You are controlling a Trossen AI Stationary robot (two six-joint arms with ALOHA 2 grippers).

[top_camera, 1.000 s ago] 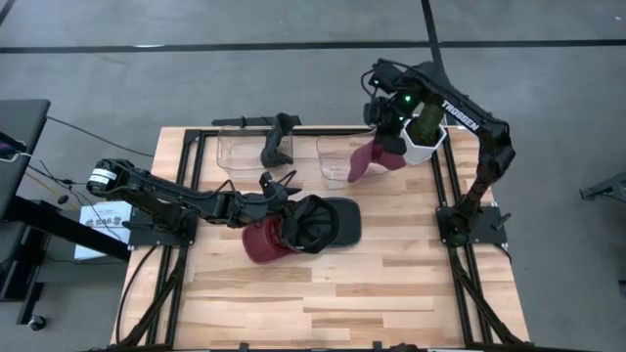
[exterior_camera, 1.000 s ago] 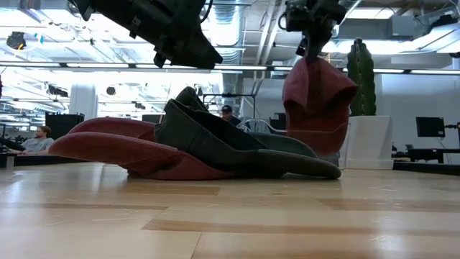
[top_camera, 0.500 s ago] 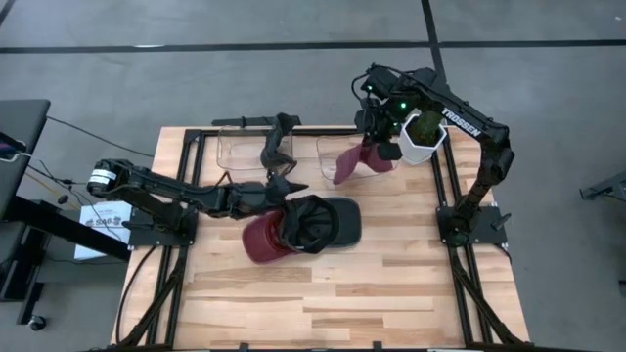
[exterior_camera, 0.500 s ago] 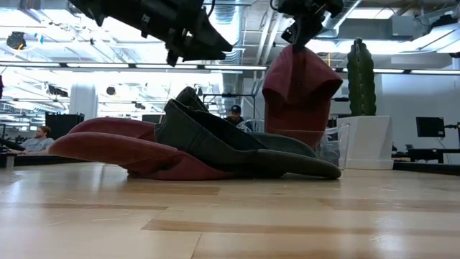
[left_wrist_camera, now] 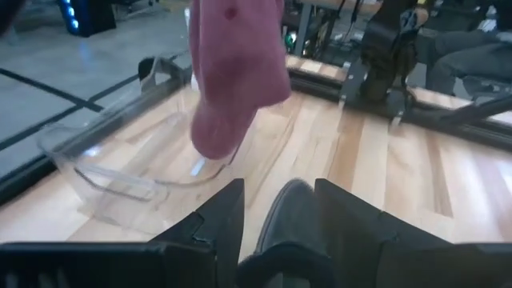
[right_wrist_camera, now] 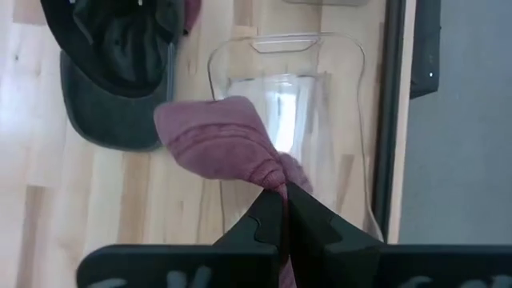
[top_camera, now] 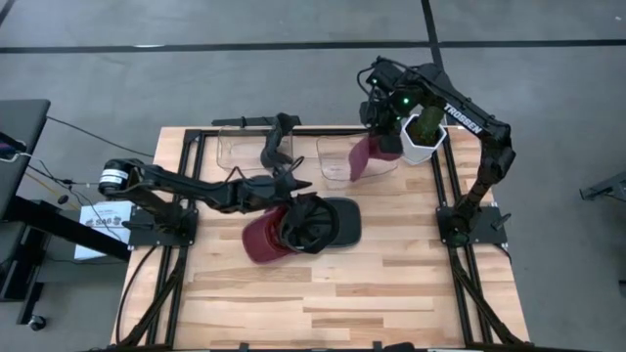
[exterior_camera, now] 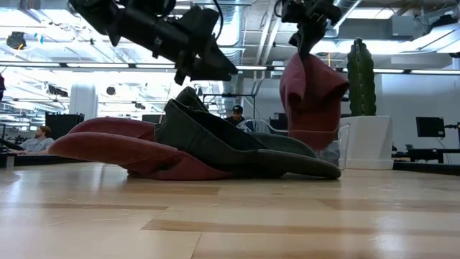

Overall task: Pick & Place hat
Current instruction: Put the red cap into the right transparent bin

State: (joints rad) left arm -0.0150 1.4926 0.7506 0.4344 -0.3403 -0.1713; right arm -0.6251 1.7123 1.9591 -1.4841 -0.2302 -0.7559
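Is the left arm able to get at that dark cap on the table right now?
Probably yes. The left gripper hovers open just above the dark cap, which lies on top of a maroon cap with nothing covering it. The right gripper is busy off at the clear bin, holding a maroon hat.

Free room: bare wood across the 6 o'clock half of the table (top_camera: 391, 284), open to approach.
Obstacles: dark cap (top_camera: 323, 222) and maroon cap (top_camera: 259, 242) stacked at ctr; left arm (top_camera: 196, 193) lying in from 9 o'clock; two clear bins (top_camera: 238, 149) at 12 o'clock; maroon hat (top_camera: 363, 156) hanging over the right-hand bin (top_camera: 333, 161); white pot (top_camera: 423, 144) at 1 o'clock.
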